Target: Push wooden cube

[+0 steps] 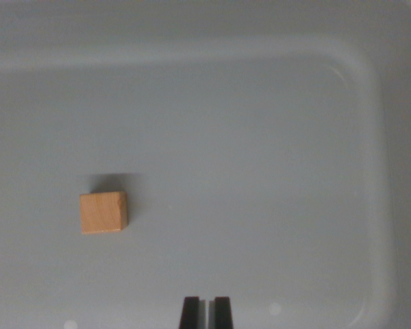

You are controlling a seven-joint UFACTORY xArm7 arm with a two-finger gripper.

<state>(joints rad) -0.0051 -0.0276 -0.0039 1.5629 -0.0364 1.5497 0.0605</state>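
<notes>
Through the wrist camera I looked down into a shallow pale grey tray (370,137) with rounded corners and a raised rim running along the far side and the right. The only thing lying in it was the wooden cube (103,212), resting flat on the tray floor toward the wrist view's left. It was light tan, smooth-faced, with crisp edges, throwing a soft shadow on its far side. My tool (206,312) sat at the near edge, its two dark fingers drawn almost together on nothing, well apart from the cube.
</notes>
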